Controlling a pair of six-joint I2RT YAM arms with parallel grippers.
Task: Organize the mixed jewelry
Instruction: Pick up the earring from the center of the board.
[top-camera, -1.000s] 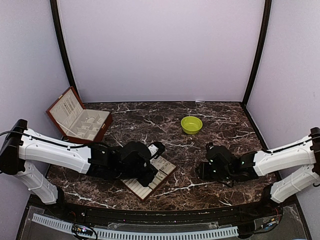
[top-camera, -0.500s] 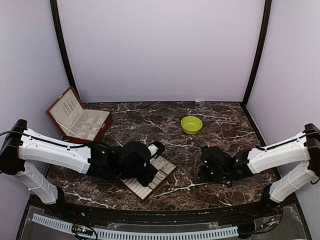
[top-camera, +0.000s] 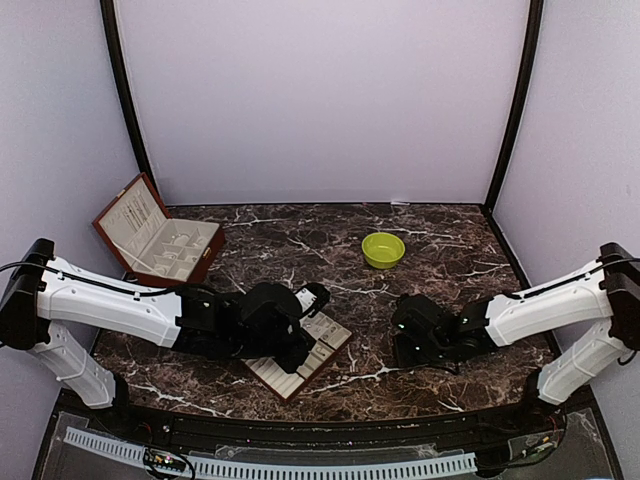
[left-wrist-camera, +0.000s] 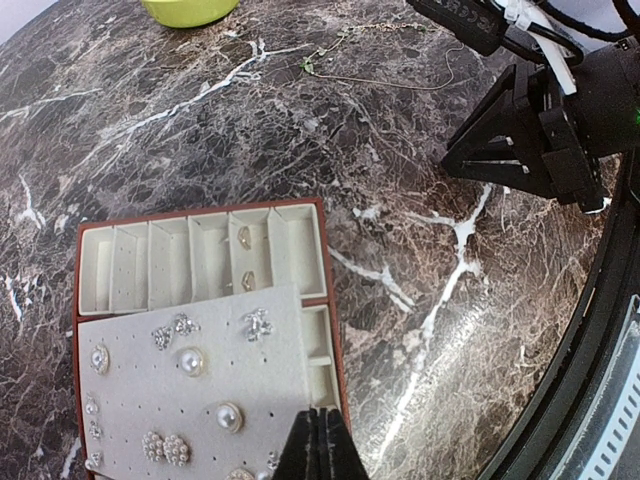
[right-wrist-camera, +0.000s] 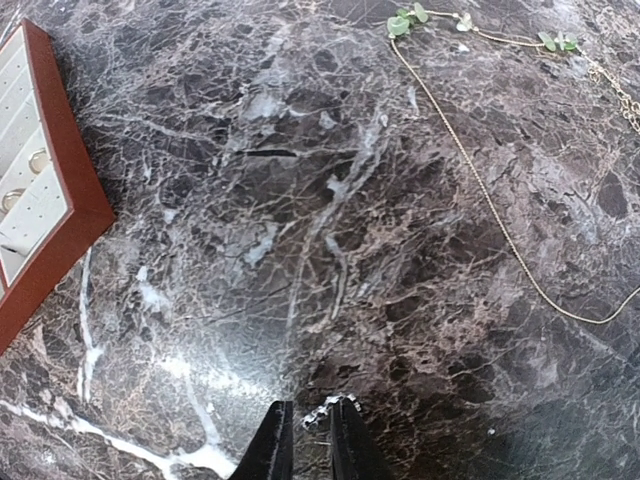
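Right arm (top-camera: 540, 305) farther left, jaws around stud (right-wrist-camera: 325, 408)

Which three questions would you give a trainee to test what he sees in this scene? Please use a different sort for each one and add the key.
1. True or false: the jaws of the left gripper stand wide open.
2. Where does the thin gold chain lie? A: in the green bowl. B: on the marble table. C: in the open box.
3. In a few words: what shows at the fingertips of the right gripper?

Key
1. False: they are shut.
2. B.
3. A small sparkly piece.
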